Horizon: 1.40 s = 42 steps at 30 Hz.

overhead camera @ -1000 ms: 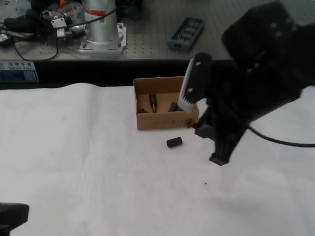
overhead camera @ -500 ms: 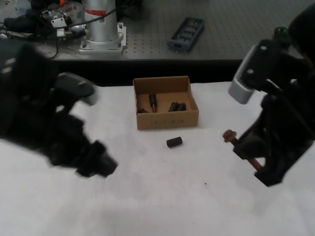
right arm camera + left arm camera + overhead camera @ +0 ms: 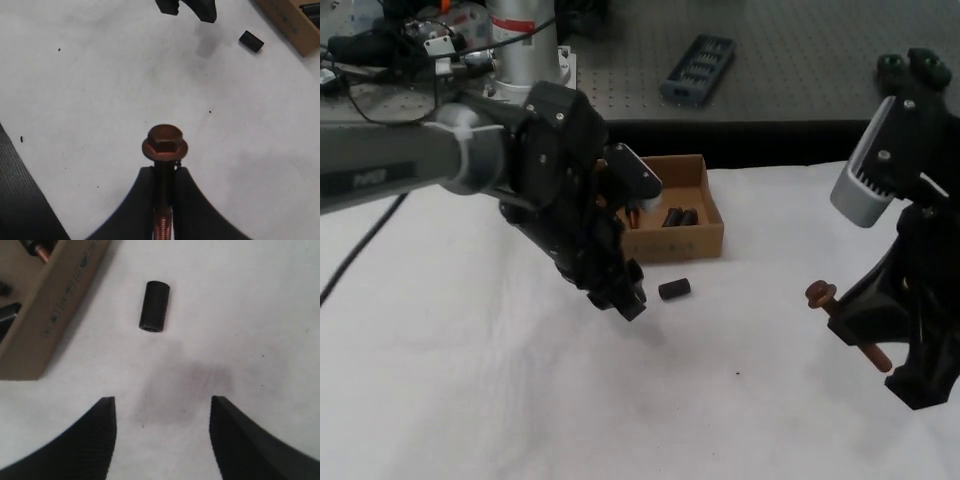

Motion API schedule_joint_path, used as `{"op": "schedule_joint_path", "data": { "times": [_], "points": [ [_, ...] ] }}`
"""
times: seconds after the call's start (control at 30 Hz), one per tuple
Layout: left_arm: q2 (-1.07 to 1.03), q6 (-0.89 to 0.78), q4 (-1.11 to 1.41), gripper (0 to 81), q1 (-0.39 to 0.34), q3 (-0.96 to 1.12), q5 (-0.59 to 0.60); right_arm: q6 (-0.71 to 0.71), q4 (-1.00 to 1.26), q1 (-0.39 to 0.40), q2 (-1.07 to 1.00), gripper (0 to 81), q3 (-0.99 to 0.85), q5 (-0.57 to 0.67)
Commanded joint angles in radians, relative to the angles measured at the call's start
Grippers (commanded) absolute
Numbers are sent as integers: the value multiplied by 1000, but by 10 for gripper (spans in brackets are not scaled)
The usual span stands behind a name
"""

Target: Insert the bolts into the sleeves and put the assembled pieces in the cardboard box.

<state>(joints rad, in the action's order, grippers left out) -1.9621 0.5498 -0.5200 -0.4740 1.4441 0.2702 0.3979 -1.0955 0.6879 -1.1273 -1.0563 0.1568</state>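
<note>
Your spread left gripper point(image 3: 625, 296) could have knocked the sleeve point(image 3: 674, 289), lying mid-frame below the box point(image 3: 670, 243), rolling away, while your right gripper point(image 3: 164, 172) pinched the bolt point(image 3: 164, 141).

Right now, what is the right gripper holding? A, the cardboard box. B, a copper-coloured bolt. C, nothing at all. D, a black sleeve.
B: the right gripper is shut on the bolt, whose head sticks out past the fingers, while the sleeve lies loose on the bench beside the cardboard box.
</note>
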Motion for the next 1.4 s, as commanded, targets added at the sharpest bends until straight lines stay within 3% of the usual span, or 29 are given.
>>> {"op": "schedule_joint_path", "data": {
  "times": [0.0, 0.4, 0.9, 1.27, 1.37],
  "points": [
    [-79, 35, -2, 407, -10, 79, 16, -2, 7, 1, 8, 29, 12, 17],
    [-124, 66, 145, 407, -61, 103, 32, -2, 9, 1, 8, 29, 66, 17],
    [-172, 108, 203, 407, -62, 102, 27, -2, 9, 1, 8, 29, 66, 17],
    [-224, 108, 211, 407, -62, 118, 27, -2, 9, -51, 8, 29, 66, 71],
    [-237, 108, 211, 366, -62, 120, 27, -2, 9, -60, 8, 29, 66, 77]
  ]
}}
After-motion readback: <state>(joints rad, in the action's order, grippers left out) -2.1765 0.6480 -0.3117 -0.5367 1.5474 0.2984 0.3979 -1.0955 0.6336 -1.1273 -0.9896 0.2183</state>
